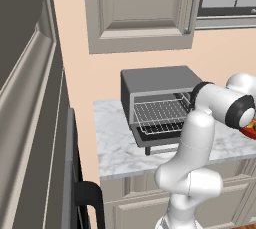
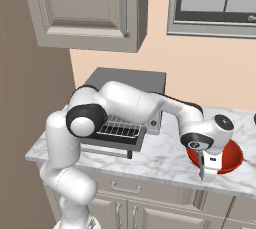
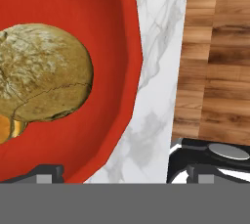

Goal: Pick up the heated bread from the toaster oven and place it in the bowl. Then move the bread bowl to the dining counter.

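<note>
The heated bread (image 3: 44,71), a golden-brown cracked lump, lies inside the red bowl (image 3: 97,12). The bowl (image 2: 229,162) sits on the marble counter to the right of the toaster oven (image 2: 127,80), close to the counter's front edge. My gripper (image 3: 122,171) points down over the bowl's near rim and is open: one finger is inside the bowl and the other outside, with the rim between them and nothing held. From the right base view, the gripper (image 2: 207,172) hangs at the bowl's front-left rim. The toaster oven (image 1: 160,85) has its door down and its wire rack bare. The dining counter is out of view.
An orange-yellow food piece (image 3: 7,127) lies under the bread's edge in the bowl. The marble counter (image 1: 115,148) over beige cabinets ends just beside the bowl, with wood floor (image 3: 219,47) below. Wall cabinets (image 2: 85,8) hang above the oven, and a tall dark appliance (image 1: 30,123) stands at the left.
</note>
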